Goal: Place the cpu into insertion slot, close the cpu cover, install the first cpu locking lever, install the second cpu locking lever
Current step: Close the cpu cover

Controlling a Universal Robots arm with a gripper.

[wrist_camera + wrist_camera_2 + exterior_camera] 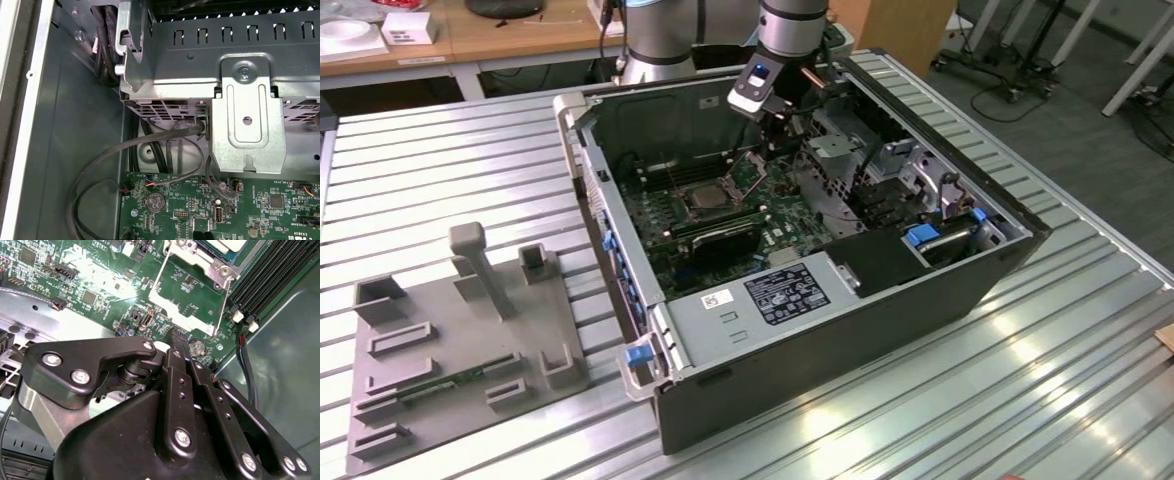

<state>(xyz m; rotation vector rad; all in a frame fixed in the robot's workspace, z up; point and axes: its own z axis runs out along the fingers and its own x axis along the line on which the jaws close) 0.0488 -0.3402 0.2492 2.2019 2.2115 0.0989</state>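
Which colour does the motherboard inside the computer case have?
The motherboard is green; second wrist view shows it best.

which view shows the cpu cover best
The second wrist view: the cpu cover is close, swung open, green board visible through its window. In the exterior view it is a small frame beside the insertion slot. The first wrist view faces a metal bracket.
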